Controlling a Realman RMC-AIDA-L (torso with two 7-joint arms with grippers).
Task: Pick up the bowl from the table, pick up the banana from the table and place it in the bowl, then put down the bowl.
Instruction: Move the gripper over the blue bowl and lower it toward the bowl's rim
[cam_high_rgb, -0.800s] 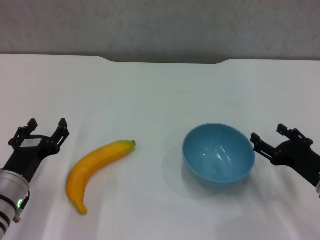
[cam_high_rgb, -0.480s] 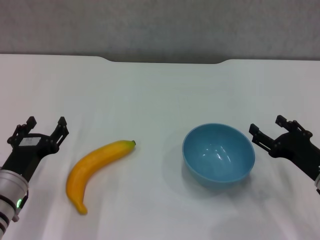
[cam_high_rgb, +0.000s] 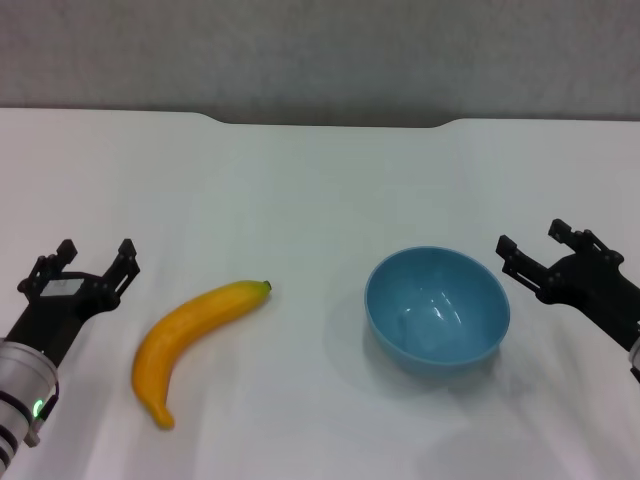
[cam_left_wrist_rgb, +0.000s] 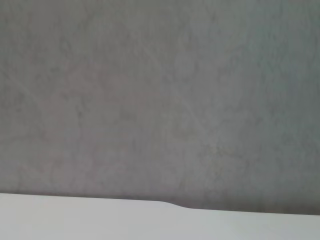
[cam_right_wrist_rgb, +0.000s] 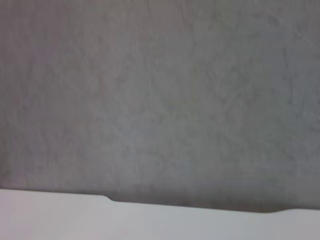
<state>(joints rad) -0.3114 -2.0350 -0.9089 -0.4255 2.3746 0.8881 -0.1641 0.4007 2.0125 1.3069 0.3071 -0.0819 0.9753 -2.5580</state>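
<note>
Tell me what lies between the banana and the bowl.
Nothing: in the head view only bare white table separates the banana from the bowl.

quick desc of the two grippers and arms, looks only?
Both ends are black. The left gripper has two slim prongs on a skeletal black frame with a pale panel between them, mounted on a silver ribbed wrist with a small green light. The right gripper has the same black forked build; its wrist is mostly out of frame. No loose cables or lettering visible. Wrist views show neither.
</note>
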